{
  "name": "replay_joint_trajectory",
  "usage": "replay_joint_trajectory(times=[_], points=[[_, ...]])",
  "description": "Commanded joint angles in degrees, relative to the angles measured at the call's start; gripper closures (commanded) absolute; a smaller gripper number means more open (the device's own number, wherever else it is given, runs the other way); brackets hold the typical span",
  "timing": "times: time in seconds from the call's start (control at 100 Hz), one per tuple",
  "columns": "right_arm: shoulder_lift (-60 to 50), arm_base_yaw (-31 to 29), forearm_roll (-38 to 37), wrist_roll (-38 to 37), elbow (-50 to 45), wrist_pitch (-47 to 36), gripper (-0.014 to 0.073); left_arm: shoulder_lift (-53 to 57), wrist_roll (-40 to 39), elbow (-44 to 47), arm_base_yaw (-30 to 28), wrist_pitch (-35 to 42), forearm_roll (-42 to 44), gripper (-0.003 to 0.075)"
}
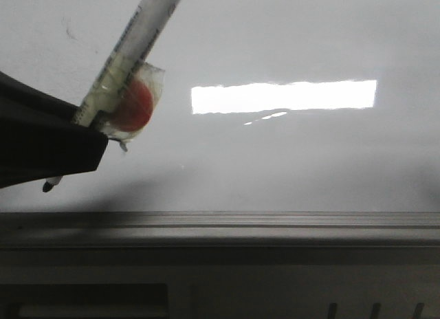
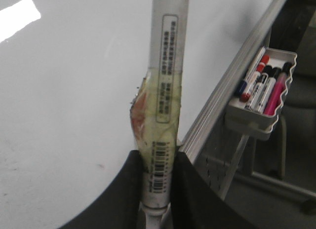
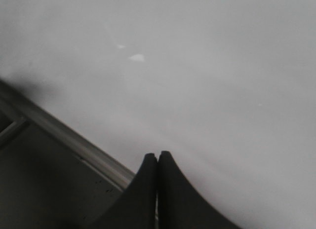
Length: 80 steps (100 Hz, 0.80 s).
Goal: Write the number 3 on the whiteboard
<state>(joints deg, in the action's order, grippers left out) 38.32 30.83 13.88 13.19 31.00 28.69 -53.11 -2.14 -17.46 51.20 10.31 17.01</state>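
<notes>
Glossy whiteboard (image 1: 289, 161), marker (image 2: 165, 91) in left fingers (image 2: 123, 189), pen tray (image 2: 261, 98) wrist-view only.

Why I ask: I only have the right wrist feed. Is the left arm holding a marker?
Observer: Yes, the left end effector is shut on a marker.
Operator: Any 3 drawn?
Observer: None visible on the whiteboard in the front view.
Operator: Spare markers?
Observer: Several stand in a tray beside the board's rail.
</notes>
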Motion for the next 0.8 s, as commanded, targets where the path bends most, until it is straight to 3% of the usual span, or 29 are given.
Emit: replay_joint_trajectory(times=[0.0, 0.15, 0.34, 0.41, 0.53, 0.79], points=[[4.86, 6.03, 0.53, 1.00, 3.12, -5.15, 0.0658, 0.28, 1.83, -2.17, 0.03, 0.16, 4.34, 0.0740], [11.78, 12.76, 1.16, 1.00, 5.63, -5.44, 0.0623, 0.28, 4.20, -2.17, 0.03, -1.96, 10.16, 0.0740], [15.14, 18.66, 1.16, 1.73, 8.84, -5.93, 0.0319, 0.28, 4.20, -2.17, 0.03, -1.41, 10.25, 0.0740], [15.44, 20.69, 1.16, 1.73, 9.22, -8.38, 0.0242, 0.28, 4.20, -2.17, 0.03, -0.37, 10.39, 0.0740], [15.89, 23.80, 1.16, 1.73, 9.49, -13.05, 0.0243, 0.19, 4.20, -2.17, 0.03, 1.98, 11.80, 0.0740], [20.39, 27.19, 1.16, 1.73, 12.76, -15.22, 0.0252, 0.19, 4.20, -2.17, 0.03, 3.70, 14.74, 0.0740]])
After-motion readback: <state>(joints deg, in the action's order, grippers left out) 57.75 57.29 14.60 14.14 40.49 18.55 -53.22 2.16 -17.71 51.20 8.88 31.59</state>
